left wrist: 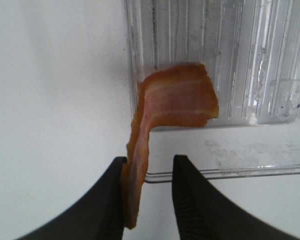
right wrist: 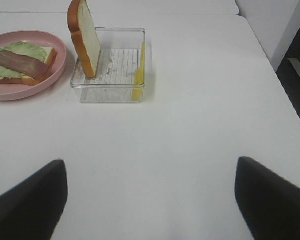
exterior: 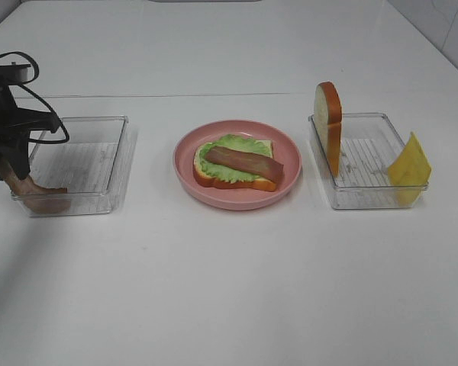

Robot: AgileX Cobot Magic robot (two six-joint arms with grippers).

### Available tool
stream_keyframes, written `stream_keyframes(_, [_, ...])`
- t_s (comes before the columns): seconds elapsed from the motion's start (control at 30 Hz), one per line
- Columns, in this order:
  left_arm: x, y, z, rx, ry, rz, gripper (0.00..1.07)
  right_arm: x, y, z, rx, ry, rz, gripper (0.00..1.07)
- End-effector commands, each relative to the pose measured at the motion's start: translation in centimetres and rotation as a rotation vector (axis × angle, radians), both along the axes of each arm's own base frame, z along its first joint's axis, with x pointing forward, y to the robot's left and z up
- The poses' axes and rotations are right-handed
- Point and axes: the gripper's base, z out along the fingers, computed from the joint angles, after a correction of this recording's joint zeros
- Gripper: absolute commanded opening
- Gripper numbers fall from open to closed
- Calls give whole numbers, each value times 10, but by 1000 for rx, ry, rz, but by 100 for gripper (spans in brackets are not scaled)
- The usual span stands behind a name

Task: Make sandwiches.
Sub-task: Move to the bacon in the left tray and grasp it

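On the pink plate [exterior: 288, 145] lies a bread slice [exterior: 266, 183] with green lettuce [exterior: 233, 143] and one bacon strip [exterior: 243, 160] on top. My left gripper [exterior: 11, 174] hangs over the near left corner of the left clear tray [exterior: 99, 122]. In the left wrist view [left wrist: 150, 167] its fingers stand apart around a second bacon strip [left wrist: 175, 100], which rests against one finger [left wrist: 107, 200] and bends over the tray wall. A second bread slice [exterior: 329, 122] stands upright in the right tray [exterior: 366, 118], with the yellow cheese [exterior: 410, 162] leaning at its right side. My right gripper [right wrist: 150, 200] is open and empty.
The white table [exterior: 229, 290] runs wide in front of the plate and trays. In the right wrist view the right tray [right wrist: 110, 92] and the plate [right wrist: 50, 82] lie well ahead of the fingers. The table's edge [right wrist: 270, 65] is to the right.
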Motion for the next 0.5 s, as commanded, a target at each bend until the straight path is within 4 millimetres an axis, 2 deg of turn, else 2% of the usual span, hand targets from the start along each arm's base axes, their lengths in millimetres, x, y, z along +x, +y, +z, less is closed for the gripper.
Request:
stream_keyframes(0.03, [-1,0,-1,9,20,-1,19,-2,0,-1,7,-18,-5,82])
stream_keyframes(0.07, [-1,1,-1,11,20,-4,15,-2,0,-1,7,-18,-5,82])
stream_keyframes(0.1, [-1,1,-1,14,19,-6,5,-2,0,-1,7,-18,-5,82])
stream_keyframes(0.13, [-1,1,-1,14,19,-6,5,-2,0,-1,7,-18,-5,82])
stream_keyframes(0.17, [-1,1,-1,14,19,-6,0,-2,0,-1,7,-18,-5,82])
stream_keyframes(0.4, [-1,1,-1,15,15,-8,0,-2,0,-1,7,-18,-5,82])
stream_keyframes(0.5, [-2,0,6,3,4,-18,0,-2,0,-1,7,-18,-5,82])
